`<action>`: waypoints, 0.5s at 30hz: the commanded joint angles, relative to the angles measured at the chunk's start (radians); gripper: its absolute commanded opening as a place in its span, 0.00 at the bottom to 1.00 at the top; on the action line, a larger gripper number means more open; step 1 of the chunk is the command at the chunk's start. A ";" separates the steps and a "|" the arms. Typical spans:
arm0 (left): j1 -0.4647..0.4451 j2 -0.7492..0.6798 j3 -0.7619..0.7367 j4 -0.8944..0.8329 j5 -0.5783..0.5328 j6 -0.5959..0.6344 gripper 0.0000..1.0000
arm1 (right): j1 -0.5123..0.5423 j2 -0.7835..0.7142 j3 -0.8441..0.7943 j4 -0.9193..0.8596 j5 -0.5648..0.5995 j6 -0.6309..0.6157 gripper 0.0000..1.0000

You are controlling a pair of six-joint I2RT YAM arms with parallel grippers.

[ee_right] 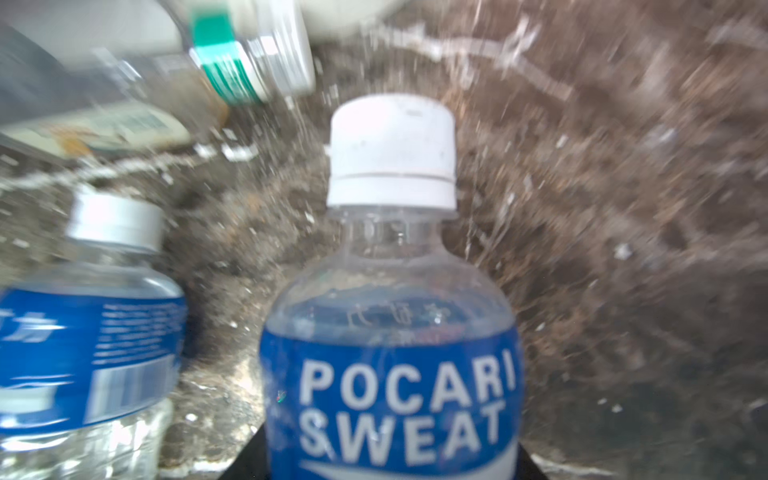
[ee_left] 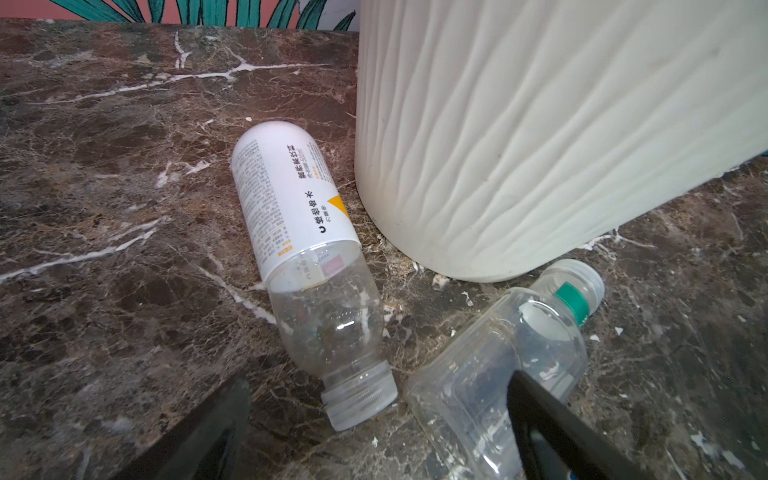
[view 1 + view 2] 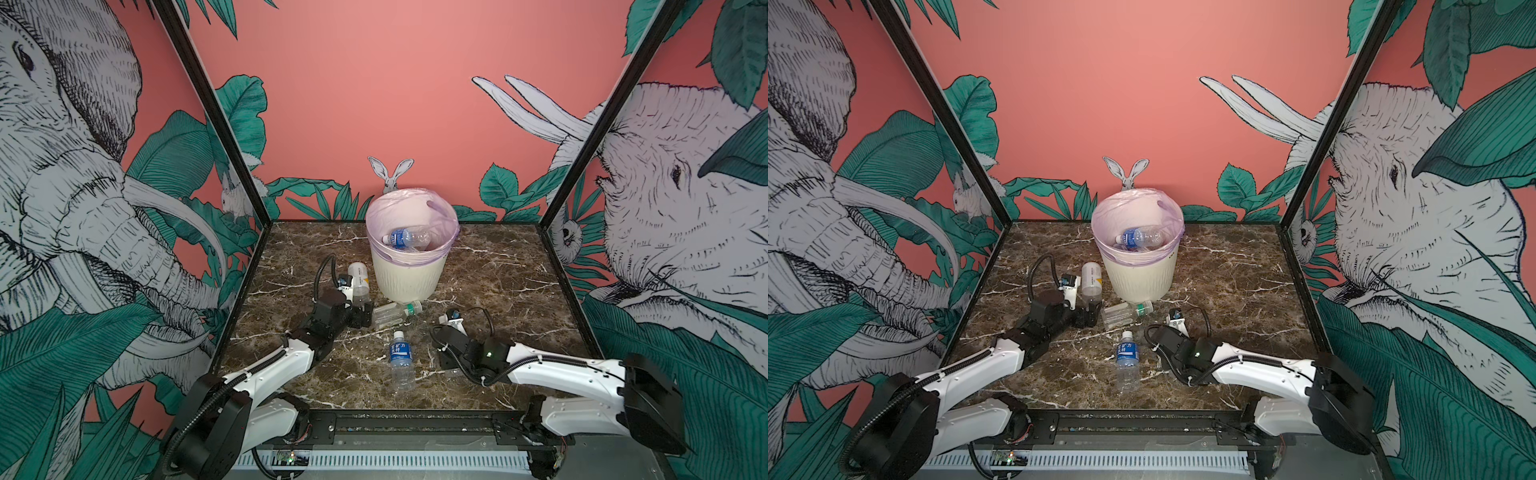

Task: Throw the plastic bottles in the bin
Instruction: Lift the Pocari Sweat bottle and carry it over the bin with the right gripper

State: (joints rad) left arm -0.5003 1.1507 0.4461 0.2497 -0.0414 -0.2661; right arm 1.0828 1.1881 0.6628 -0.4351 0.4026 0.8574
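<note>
While the right gripper pinches a clear, blue-labelled plastic bottle with a white cap, well short of the round cream ribbed bin, a lift over its rim seems next; the left gripper, jaws spread, hovers beside a white-and-yellow-labelled bottle.
</note>
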 commanded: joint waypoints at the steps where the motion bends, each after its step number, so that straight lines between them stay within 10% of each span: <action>1: 0.008 0.005 0.008 0.028 0.007 -0.014 0.97 | 0.014 -0.118 -0.017 -0.020 0.126 -0.067 0.51; 15: 0.008 0.009 0.004 0.037 0.012 -0.018 0.97 | 0.034 -0.446 0.058 0.004 0.287 -0.354 0.50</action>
State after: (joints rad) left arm -0.4965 1.1652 0.4461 0.2680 -0.0349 -0.2729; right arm 1.1122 0.7536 0.6754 -0.4496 0.6277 0.5961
